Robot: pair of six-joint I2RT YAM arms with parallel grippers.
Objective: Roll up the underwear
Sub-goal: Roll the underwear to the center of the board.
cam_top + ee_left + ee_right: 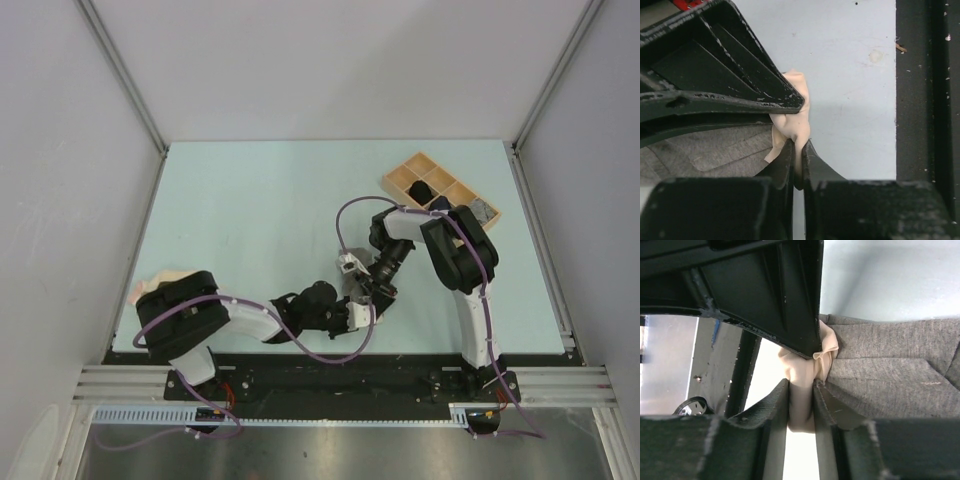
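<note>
End effectors of both arms, met over the near middle of the surface (260, 220). The left end effector (799, 145) is seen closed to a narrow gap, with a fold of pink-beige underwear (795, 107) pinched between its fingers. The right end effector (801, 385) is likewise clamped on the same pink-beige cloth, and one finger of each is seen in the other's wrist view. Grey underwear (890, 365) is spread flat on the surface beside the pinched fold and touches it. In the top view this cloth is partly hidden by the arms.

The surface is pale blue-green. A wooden tray (405, 178) is set at its far right, with dark bundles (422, 190) in some compartments. Pale cloth (165, 278) is heaped at the near left edge, partly under the left arm. The surface is enclosed by plain grey walls with metal framing.
</note>
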